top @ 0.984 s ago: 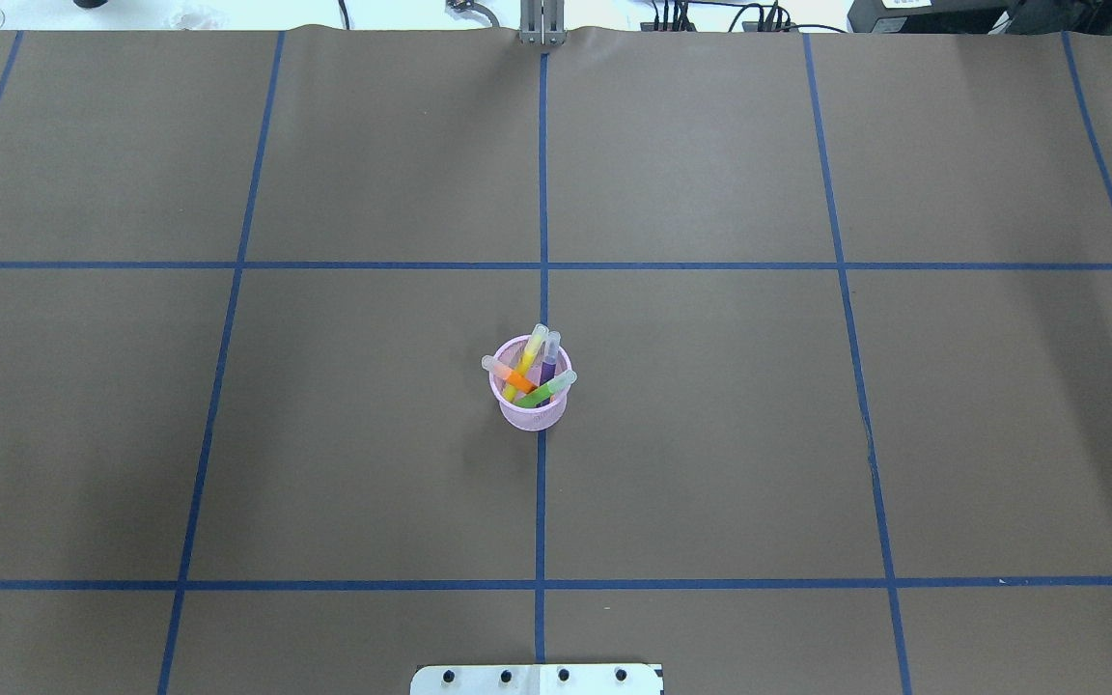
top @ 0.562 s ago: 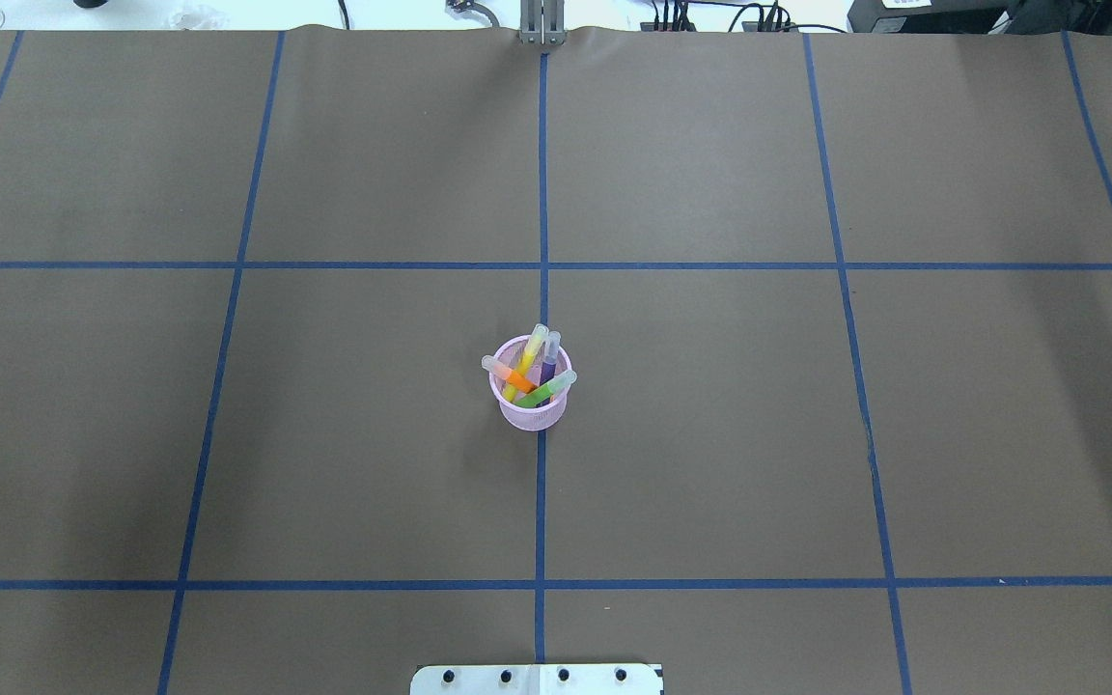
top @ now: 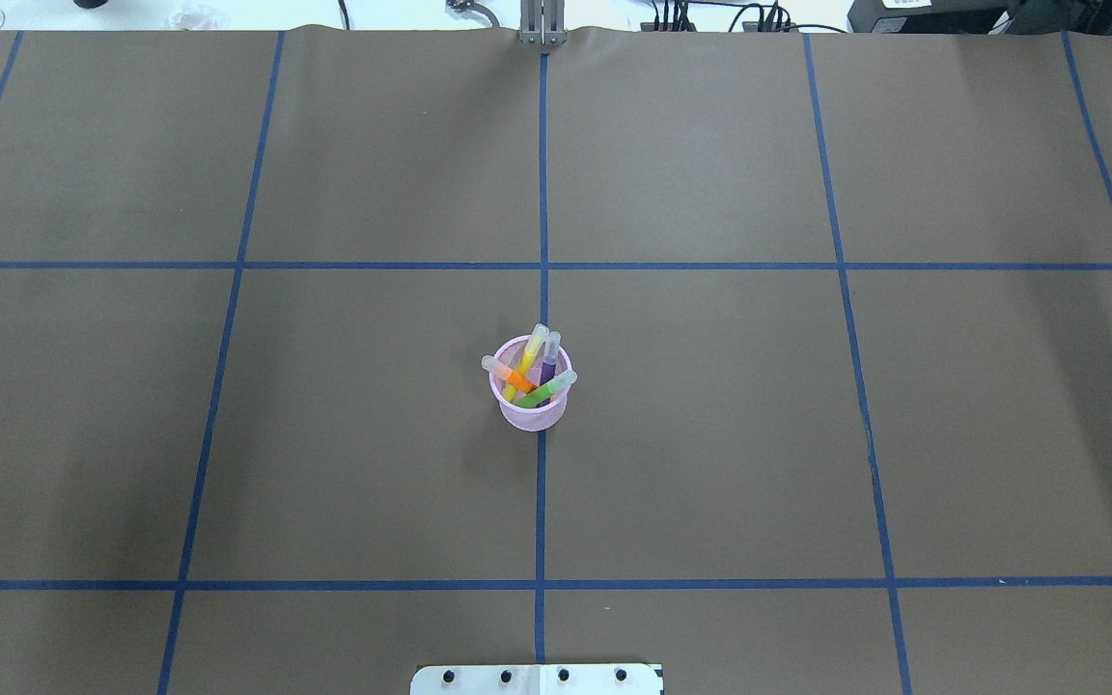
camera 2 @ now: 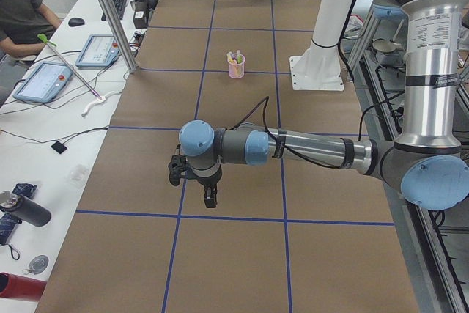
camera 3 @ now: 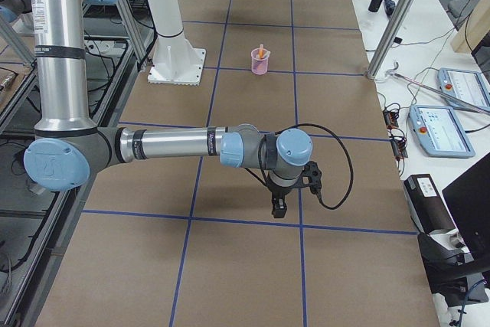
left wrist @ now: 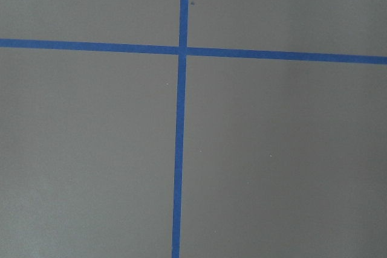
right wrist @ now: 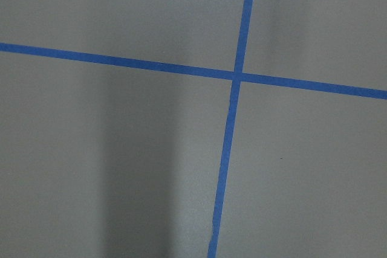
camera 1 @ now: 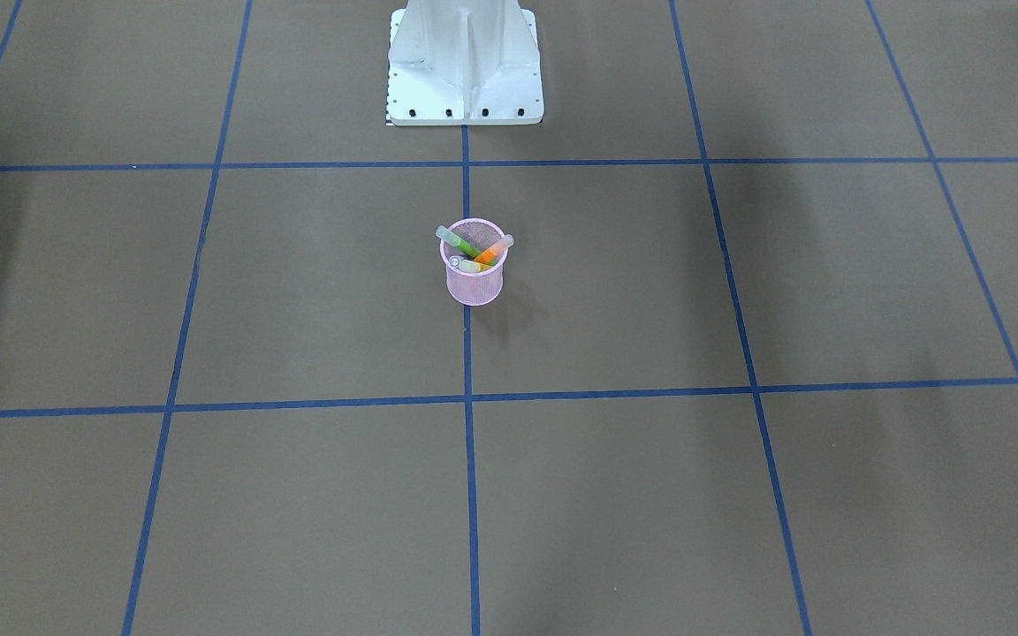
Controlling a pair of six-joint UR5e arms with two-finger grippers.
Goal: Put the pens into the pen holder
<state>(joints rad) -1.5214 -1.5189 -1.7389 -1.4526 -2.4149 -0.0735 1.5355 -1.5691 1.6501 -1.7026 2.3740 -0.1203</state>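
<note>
Hanging over bare table well apart from the cup, left gripper (camera 2: 209,197) shows only in the left side view, fingers pointing down. Can't tell if they're spread or pressed together; nothing visible btw them. Same for right gripper (camera 3: 279,206): seen only in the right side view, pointing down, state can't be told, no pen seen in it. Both wrist cams show just brown paper w/ a crossing of blue tape lines (left wrist: 179,49), no fingertips in frame. Neither arm shows in the overhead or front views.

Moving out: pen holder (top: 529,410) stands upright near table centre, on the middle tape line, in front of the robot's white base (camera 1: 465,71) and apart from it. Inside: orange pen (top: 520,378), green pen (top: 546,390), purple pen (top: 548,367) and a yellow pen (top: 529,355), all leaning crosswise, pale caps poking past the rim. No pens seen lying on the table (top: 759,434). Judging by that, task looks done, arms prob. parked.

Risks from here: cup looks light and the pens lean outward w/ caps over the rim, so an arm sweep across centre at low height could clip a cap and tip the lot, or flick one pen out. A bump to the table could do likewise, esp. toward the side the green pen leans
</note>
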